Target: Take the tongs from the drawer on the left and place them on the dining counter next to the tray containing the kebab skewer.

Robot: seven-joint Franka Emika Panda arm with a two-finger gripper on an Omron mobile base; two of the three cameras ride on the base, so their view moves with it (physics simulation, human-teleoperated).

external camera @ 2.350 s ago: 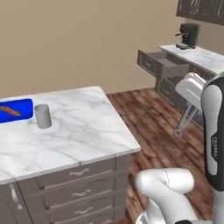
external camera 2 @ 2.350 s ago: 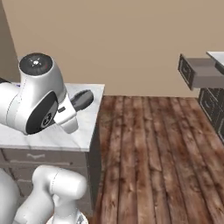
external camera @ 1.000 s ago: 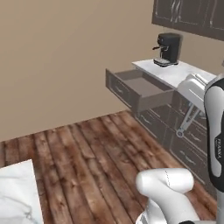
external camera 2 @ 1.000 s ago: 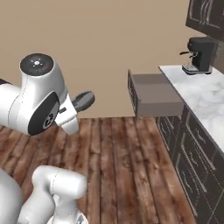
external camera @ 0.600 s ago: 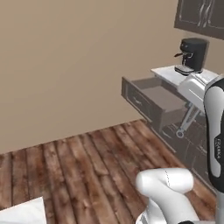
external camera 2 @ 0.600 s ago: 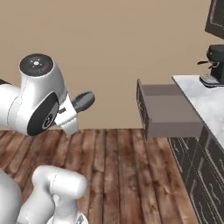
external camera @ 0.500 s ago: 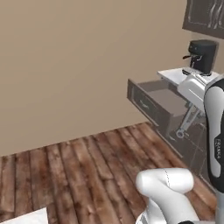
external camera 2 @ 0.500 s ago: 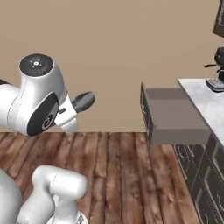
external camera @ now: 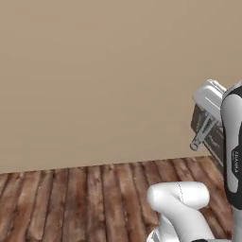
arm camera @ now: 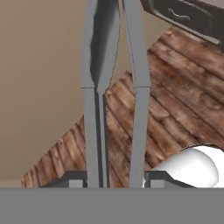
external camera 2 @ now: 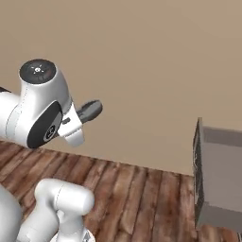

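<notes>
Matt grey metal tongs (arm camera: 111,65), plank wood floor (external camera: 75,198), matt wall (external camera: 94,71)

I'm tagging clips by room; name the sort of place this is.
Probably a kitchen, though little shows: a pulled-out grey-brown drawer against a bare beige wall, a wood plank floor, and metal tongs between the fingers.

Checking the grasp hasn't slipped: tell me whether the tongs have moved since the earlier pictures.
No. In the left base view the tongs hang at the same spot against the arm; the base turned, so the drawer slid right.
</notes>
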